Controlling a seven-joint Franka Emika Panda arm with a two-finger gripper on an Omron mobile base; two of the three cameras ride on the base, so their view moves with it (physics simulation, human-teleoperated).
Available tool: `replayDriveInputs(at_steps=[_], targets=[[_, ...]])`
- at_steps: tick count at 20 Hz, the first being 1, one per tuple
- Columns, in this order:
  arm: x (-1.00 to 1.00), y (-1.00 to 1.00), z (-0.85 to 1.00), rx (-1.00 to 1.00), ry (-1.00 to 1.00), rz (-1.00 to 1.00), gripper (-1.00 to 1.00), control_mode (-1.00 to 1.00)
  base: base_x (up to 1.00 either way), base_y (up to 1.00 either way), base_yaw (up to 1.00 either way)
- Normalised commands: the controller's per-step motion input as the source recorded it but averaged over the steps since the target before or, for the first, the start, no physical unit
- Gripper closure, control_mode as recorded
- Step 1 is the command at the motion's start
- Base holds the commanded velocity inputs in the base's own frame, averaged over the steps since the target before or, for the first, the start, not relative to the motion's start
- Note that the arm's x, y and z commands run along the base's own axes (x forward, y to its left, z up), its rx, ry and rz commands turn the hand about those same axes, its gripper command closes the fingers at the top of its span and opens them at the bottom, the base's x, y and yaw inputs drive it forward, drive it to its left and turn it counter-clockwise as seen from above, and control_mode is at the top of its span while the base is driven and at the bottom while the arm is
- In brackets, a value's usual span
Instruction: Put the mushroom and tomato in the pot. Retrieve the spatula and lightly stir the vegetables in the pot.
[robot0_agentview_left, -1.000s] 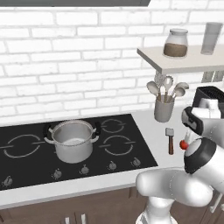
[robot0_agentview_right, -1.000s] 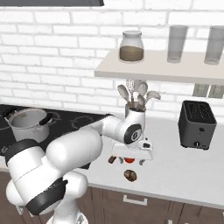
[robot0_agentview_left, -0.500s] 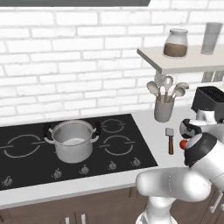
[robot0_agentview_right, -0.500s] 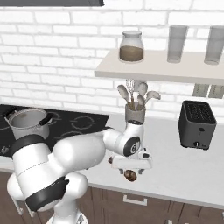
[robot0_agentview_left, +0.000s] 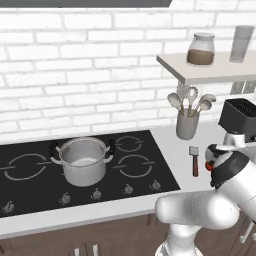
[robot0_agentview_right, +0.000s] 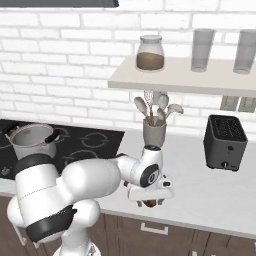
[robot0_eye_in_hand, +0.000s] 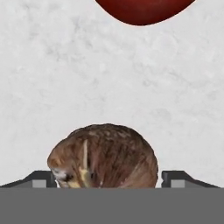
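The pot (robot0_agentview_left: 82, 160) on the hob looks empty; the fingers (robot0_eye_in_hand: 54, 178) stand wide apart flanking the mushroom (robot0_eye_in_hand: 104, 156) on the worktop (robot0_eye_in_hand: 65, 78), not gripping.

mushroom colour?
Streaky brown with a paler patch; the mushroom shows best in the hand view.

White brick wall (robot0_agentview_left: 75, 75), pale shelf (robot0_agentview_right: 180, 80), marble counter (robot0_agentview_right: 210, 195).

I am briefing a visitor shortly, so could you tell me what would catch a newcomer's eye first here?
The white arm bends low over the pale counter, its open pincer straddling the brown mushroom, with a red tomato just beyond. On the black hob to the left stands the shiny steel pot.
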Motion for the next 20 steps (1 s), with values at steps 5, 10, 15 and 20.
replayDriveInputs(at_steps=[5, 10, 15, 20], targets=[[0.28, 0.0, -0.11, 0.0, -0.01, 0.07, -1.0, -1.0, 0.0, 0.0, 0.0], [0.03, 0.22, -0.15, 0.0, -0.05, 0.05, 1.0, -1.0, 0.0, 0.0, 0.0], [-0.19, 0.46, 0.22, 0.0, -0.23, 0.0, 1.0, -1.0, 0.0, 0.0, 0.0], [-0.14, 0.91, 0.91, 0.0, -0.23, 0.0, 1.0, -1.0, 0.0, 0.0, 0.0]])
